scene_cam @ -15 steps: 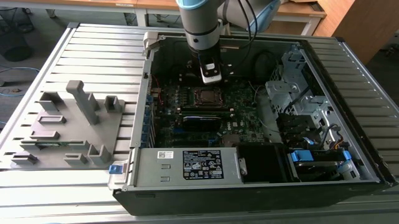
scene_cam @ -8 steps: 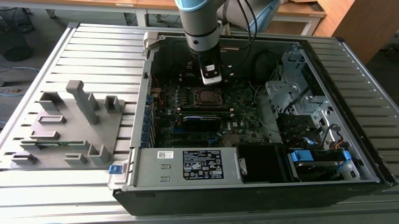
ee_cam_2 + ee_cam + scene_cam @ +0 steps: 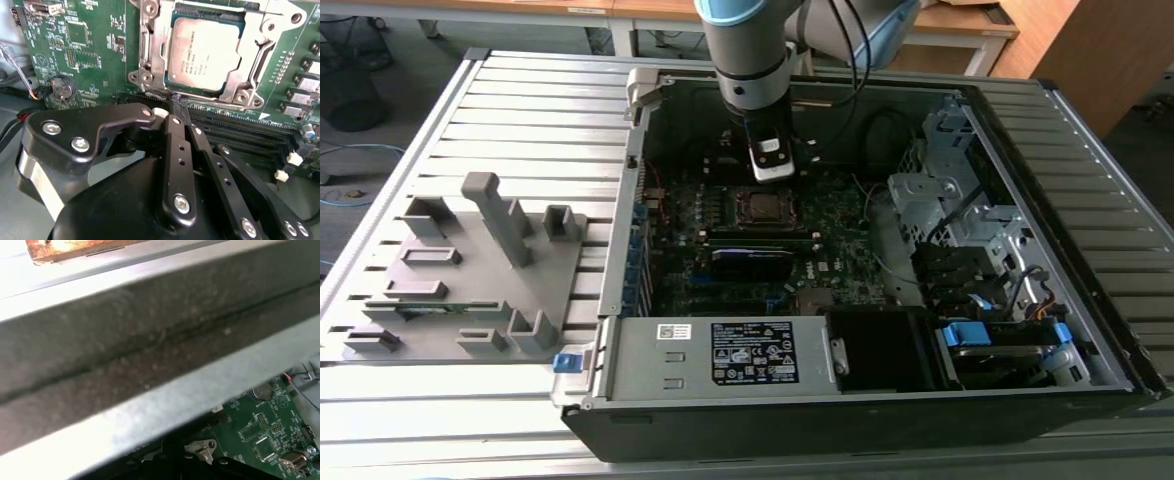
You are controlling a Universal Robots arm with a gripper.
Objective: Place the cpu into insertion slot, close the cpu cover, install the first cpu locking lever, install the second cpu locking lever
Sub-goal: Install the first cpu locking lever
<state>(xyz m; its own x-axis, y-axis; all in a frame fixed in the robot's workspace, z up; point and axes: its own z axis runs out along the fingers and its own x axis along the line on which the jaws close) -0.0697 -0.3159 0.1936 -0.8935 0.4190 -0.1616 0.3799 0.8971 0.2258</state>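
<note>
We see the gripper (image 3: 176,102) with its black fingers (image 3: 175,135) pressed together, nothing between them, their tips down at the motherboard (image 3: 85,45). Just beyond the fingertips lies the cpu (image 3: 202,52), seated in the insertion slot (image 3: 762,207), with the cpu cover (image 3: 150,50) lying closed around it as a silvery frame. In the exterior view the arm (image 3: 750,50) reaches down into the open computer case (image 3: 1067,330).
</note>
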